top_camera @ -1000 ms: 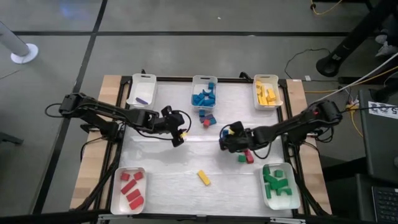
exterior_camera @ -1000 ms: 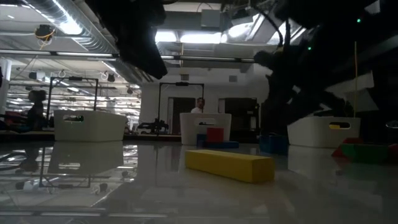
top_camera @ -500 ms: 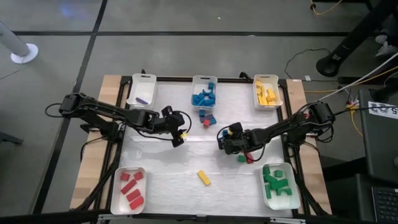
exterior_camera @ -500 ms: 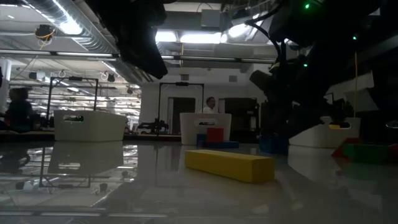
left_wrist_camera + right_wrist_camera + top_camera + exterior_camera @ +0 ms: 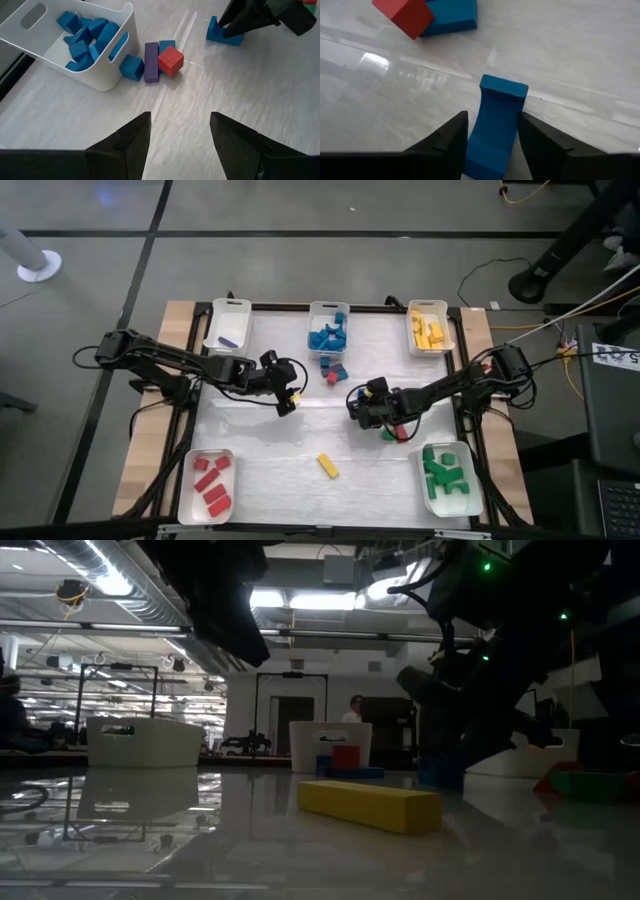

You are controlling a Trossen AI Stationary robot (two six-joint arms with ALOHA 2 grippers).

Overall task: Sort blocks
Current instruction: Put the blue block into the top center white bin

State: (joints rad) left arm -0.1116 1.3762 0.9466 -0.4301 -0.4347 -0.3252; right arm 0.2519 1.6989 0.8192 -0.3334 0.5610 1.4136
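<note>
Surface (image 5: 290,450): white top on a wooden frame, carrying five white trays at its edges and loose blocks in the middle.
Left arm (image 5: 180,365): reaches in from the left side toward the middle of the surface.
Right arm (image 5: 470,380): reaches in from the right side, low over the surface.
Green tray (image 5: 476,498): near right corner, holding green blocks.
Red tray (image 5: 186,502): near left corner, holding red blocks.
Blue tray (image 5: 313,312): far middle, filled with blue blocks; in the left wrist view a blue cube, a purple bar and a red cube lie just beside its wall.
Yellow tray (image 5: 412,310): far right, holding yellow blocks.
Purple tray (image 5: 216,330): far left, with one purple block inside.
Left tool (image 5: 180,135): hangs above the bare surface with its fingers partly open and nothing between them.
Right tool (image 5: 492,137): down at the surface right of centre, its two fingers set on either side of the blue block, partly apart; I cannot tell whether they press it.
Yellow bar (image 5: 327,465): lies alone on the near middle of the surface, well apart from both tools.
Blue block (image 5: 496,120): a short bar on the surface between the right tool's fingers.
Red and green blocks (image 5: 394,432): touching, just beside the right tool.
</note>
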